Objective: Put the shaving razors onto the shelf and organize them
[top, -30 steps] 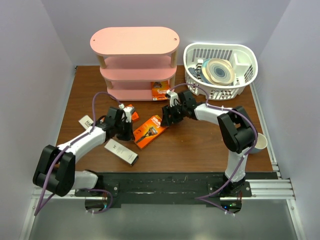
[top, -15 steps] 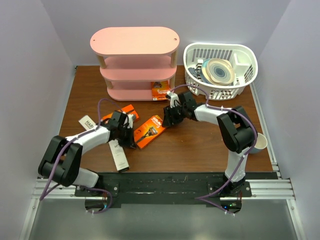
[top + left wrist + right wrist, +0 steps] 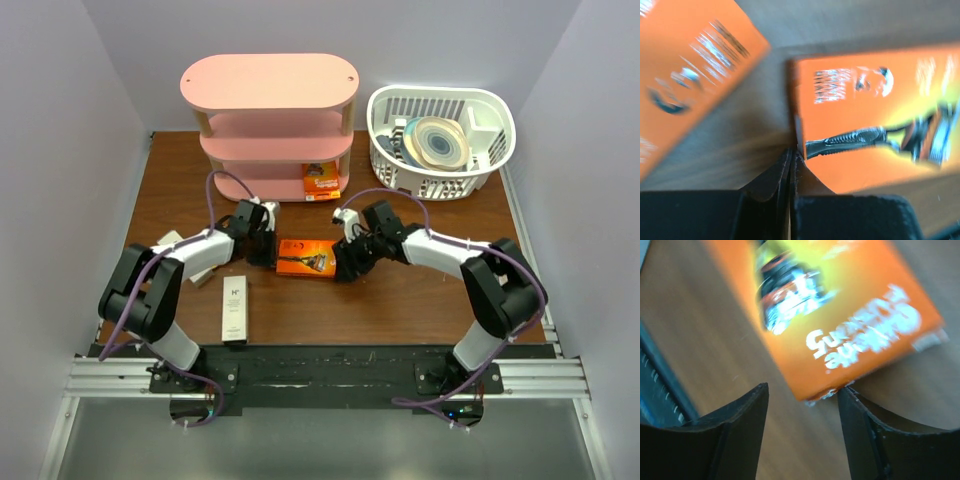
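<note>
Top external view: nearest the arm bases, a whitish-grey box (image 3: 233, 308) lies on the desk (image 3: 420, 310). Beyond it an orange razor pack (image 3: 306, 257) lies flat between the left end effector (image 3: 265, 250), fully closed and empty with its tips at the pack's left edge, and the right end effector (image 3: 348, 265), jaws apart around a right-end corner, not gripping. Farthest back, another orange pack (image 3: 320, 180) sits on the pink shelf (image 3: 270, 85), on its bottom tier.

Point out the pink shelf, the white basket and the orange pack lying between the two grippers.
pink shelf (image 3: 268, 80), top view, top board.
white basket (image 3: 440, 92), top view, far rim.
orange pack (image 3: 306, 257), top view, printed face.
</note>
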Robot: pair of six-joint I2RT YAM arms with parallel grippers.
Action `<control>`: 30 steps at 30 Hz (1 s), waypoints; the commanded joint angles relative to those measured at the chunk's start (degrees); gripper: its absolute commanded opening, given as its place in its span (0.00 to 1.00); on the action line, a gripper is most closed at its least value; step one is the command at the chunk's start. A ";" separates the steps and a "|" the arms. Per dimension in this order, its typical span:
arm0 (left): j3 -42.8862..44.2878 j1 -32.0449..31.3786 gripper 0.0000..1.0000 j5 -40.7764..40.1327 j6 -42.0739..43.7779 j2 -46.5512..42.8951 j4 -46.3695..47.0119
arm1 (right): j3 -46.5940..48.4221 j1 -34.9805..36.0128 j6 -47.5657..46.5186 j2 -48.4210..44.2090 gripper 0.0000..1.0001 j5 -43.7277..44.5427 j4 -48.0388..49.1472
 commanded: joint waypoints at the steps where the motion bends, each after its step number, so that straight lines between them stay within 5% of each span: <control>1: 4.88 -1.19 0.08 -2.40 -1.70 -0.84 4.91 | 1.37 6.46 -8.53 -4.09 0.63 -10.36 -1.29; 7: 1.02 1.44 0.17 -4.35 -5.57 -10.75 -3.26 | 4.71 4.89 -11.79 -7.26 0.63 -6.15 -8.68; 12: -7.32 4.96 0.19 3.10 -6.36 -15.86 -2.58 | 7.51 0.68 -11.18 -7.26 0.61 -4.92 -11.14; 17: -15.06 6.72 0.16 17.95 -9.53 -17.72 6.47 | 11.47 -1.70 -11.18 -5.07 0.64 -8.33 -12.81; 22: -18.67 6.20 0.24 22.80 -11.19 -17.02 13.39 | 13.85 -1.80 -12.40 -2.26 0.70 -4.59 -9.84; 30: -21.40 3.47 0.31 19.29 -13.92 -12.28 26.05 | 20.78 -2.15 -14.87 8.90 0.77 0.09 -4.74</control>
